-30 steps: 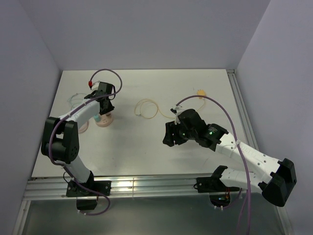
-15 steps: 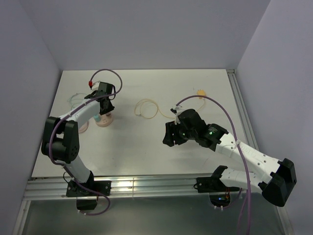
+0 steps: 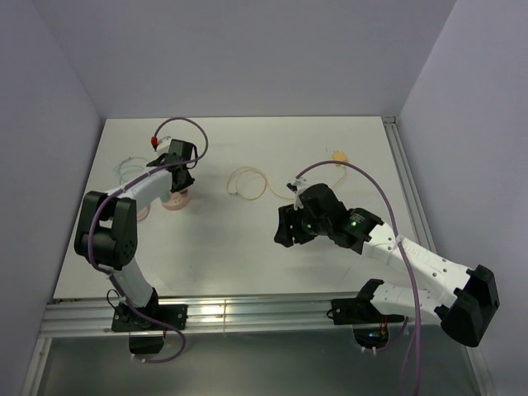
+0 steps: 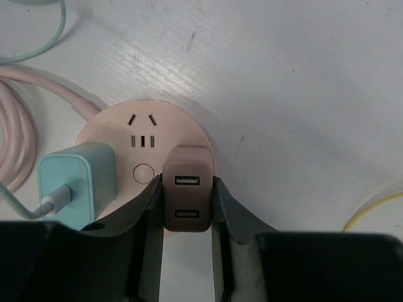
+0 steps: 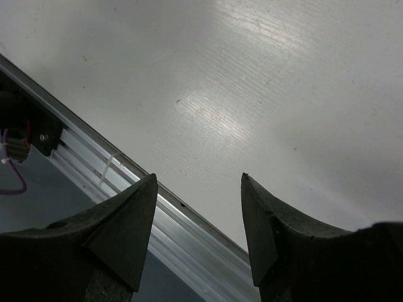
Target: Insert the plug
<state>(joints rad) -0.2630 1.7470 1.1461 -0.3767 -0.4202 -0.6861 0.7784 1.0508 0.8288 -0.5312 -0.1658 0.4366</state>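
Note:
A round pink power socket (image 4: 148, 126) lies on the white table, at the far left in the top view (image 3: 175, 200). A teal charger (image 4: 79, 182) with a teal cable is plugged into its left side. My left gripper (image 4: 186, 207) is shut on a pink USB plug (image 4: 187, 196) with two ports, held over the socket's right edge. Whether its pins are seated is hidden. My right gripper (image 5: 198, 182) is open and empty, above the table near its front edge, mid-table in the top view (image 3: 286, 233).
A pink cable (image 4: 25, 119) and a teal cable (image 4: 44, 38) curl left of the socket. A yellow cable loop (image 3: 247, 183) lies mid-table, and a small orange thing (image 3: 339, 155) lies farther right. The metal rail (image 5: 170, 207) runs along the front edge.
My left arm's elbow has shifted slightly, and the gripper has edged a little down toward the socket. The right arm has not moved.

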